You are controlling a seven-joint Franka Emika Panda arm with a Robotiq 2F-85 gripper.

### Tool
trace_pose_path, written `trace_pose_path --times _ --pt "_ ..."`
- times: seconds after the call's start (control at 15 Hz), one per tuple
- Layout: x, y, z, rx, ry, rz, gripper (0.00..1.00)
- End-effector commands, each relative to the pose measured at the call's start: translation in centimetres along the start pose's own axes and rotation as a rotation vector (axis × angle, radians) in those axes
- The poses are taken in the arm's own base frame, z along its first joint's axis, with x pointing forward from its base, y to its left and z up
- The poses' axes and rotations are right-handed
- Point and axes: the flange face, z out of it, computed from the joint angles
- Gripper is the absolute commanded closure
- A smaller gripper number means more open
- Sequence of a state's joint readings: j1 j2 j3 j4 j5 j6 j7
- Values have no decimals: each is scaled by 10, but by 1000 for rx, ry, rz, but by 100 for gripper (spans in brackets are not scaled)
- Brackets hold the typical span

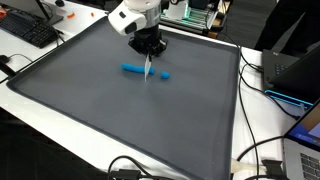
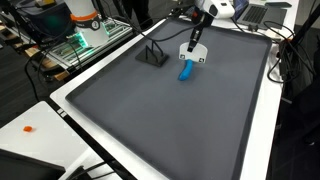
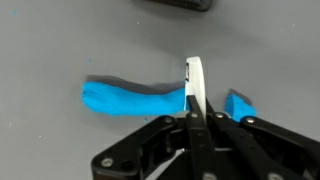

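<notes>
A long blue object (image 1: 133, 69) lies on the dark grey mat (image 1: 110, 120), seen in both exterior views (image 2: 185, 71). My gripper (image 1: 149, 50) hangs right above it and is shut on a thin white flat piece (image 1: 149, 69) that points down onto the blue object. In the wrist view the white piece (image 3: 196, 84) stands between my fingers (image 3: 197, 112) and crosses the blue object (image 3: 130, 99) near one end. A short blue bit (image 3: 240, 105) shows on the far side of the white piece. Whether the white piece touches the blue object cannot be told.
A small black stand with thin upright prongs sits on the mat near the gripper. A keyboard (image 1: 30, 30), a laptop (image 1: 298, 72) and cables (image 1: 262, 160) lie around the mat's white edge (image 2: 70, 110). Equipment with green parts (image 2: 78, 45) stands beside the table.
</notes>
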State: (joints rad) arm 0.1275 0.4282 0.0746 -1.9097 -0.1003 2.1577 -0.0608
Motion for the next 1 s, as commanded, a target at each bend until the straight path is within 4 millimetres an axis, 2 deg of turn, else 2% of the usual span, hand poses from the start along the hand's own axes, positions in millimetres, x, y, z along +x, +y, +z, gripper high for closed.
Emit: trace_pose_path --times 0.0,0.67,0.93 --pt "-3 -2 21 -8 -28 -35 99" --pt "-6 -5 42 9 -63 -49 99" --pt "-7 -9 40 63 -59 -34 99"
